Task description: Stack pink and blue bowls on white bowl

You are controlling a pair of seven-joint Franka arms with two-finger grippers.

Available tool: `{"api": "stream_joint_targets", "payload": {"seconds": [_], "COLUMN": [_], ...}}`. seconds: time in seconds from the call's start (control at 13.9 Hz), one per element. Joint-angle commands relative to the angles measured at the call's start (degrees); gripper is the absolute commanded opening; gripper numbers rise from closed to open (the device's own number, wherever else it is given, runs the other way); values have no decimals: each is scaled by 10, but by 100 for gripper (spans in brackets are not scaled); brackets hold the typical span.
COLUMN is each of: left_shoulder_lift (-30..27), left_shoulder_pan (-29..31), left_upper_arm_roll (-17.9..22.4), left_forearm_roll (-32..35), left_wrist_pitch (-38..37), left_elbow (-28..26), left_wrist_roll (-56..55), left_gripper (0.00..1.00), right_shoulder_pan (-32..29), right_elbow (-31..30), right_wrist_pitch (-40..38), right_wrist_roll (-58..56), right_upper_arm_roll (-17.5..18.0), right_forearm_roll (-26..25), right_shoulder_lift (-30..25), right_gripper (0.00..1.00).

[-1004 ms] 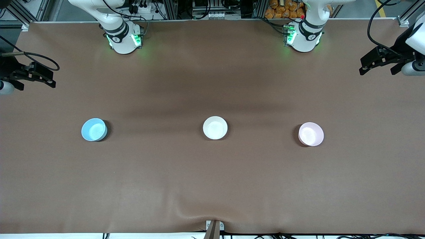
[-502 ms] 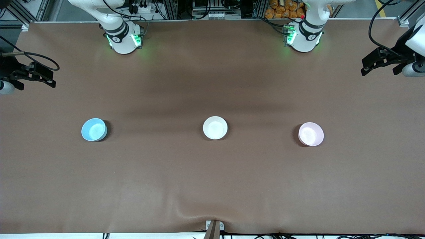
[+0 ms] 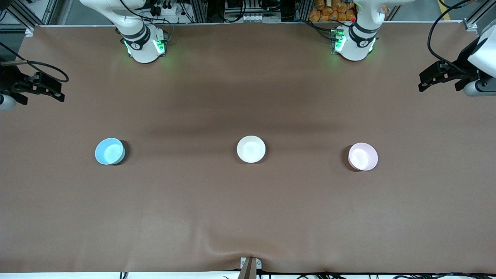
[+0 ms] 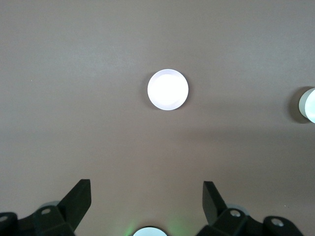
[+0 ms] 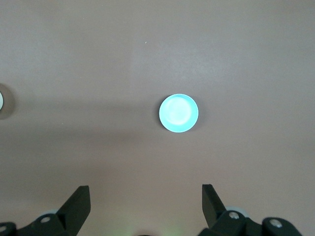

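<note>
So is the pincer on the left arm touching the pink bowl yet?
Apart. In the front view the left pincer hangs open at the table's edge, well away from the pink bowl; its wrist view shows bare table between its fingers and the bowl.

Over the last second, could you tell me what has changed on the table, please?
Only the left gripper shifted slightly, high over its end of the table; it took hold of nothing. The right gripper waits open over its own end. The blue bowl, white bowl and pink bowl stayed put, apart in a row.
</note>
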State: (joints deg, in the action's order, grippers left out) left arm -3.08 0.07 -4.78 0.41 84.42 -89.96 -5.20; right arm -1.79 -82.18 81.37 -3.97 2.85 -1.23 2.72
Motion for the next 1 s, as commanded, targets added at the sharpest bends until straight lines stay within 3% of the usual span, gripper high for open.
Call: {"api": "stream_joint_targets", "payload": {"seconds": [0.0,0.36,0.93], "left_shoulder_lift": [2,3,2], "left_shoulder_pan": [-1,1,10], "left_upper_arm_roll": [0,0,0], "left_forearm_roll": [9,9,9], "left_wrist_pitch": [-8,-1,65], "left_elbow": [9,0,-65], "left_wrist_roll": [15,15,15], "left_gripper": [100,100,100], "right_shoulder_pan": [-5,-4,-6], "right_elbow": [-5,-6,-21], "right_wrist_pitch": [-5,-4,-1], "right_wrist_roll": [-4,-3,-2], "right_upper_arm_roll": [1,1,1], "right_forearm_roll": [6,6,6], "right_shoulder_lift": [-7,-8,-17], "right_gripper": [100,100,100]}}
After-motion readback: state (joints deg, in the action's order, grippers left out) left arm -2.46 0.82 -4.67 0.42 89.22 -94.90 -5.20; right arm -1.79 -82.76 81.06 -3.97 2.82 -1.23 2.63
